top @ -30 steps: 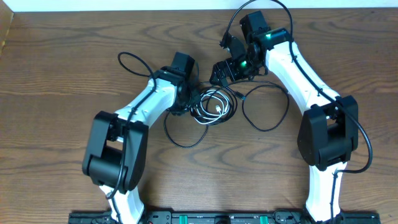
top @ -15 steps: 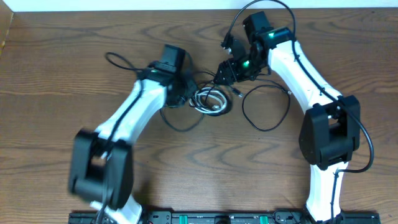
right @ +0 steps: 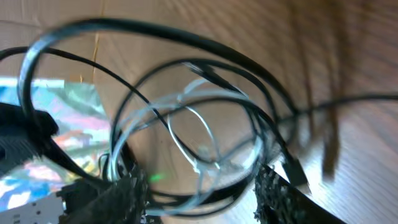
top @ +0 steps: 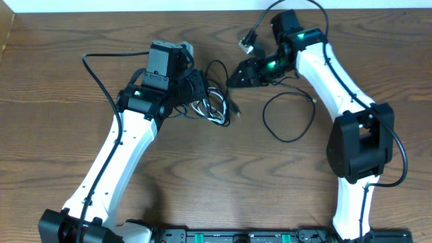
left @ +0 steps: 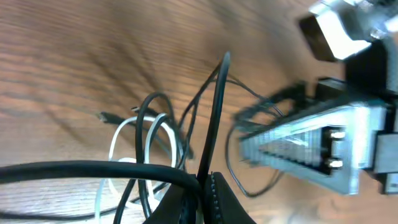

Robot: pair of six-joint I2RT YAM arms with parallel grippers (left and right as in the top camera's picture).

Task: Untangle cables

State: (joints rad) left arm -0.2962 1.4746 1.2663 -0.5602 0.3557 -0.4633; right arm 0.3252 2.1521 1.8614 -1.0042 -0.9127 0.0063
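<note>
A loose black cable loop [top: 287, 140] lies on the wooden counter [top: 54, 135] right of centre, hemmed by the right arm [top: 331, 74]. Nearer the far edge, the tangled cables [top: 214, 108], black strands around a white cable [left: 114, 146], bunch at the left gripper [left: 208, 196], clamped tight on a black strand. The right gripper [right: 205, 186], fingers [right: 130, 196] apart, straddles the tangle's strands; whether it grips them is unclear.

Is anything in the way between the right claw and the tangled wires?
Nothing visible. The right gripper faces the tangle of thin black and white cables directly, with its strands right at the fingertips. The left gripper pinches the tangle's far side.
</note>
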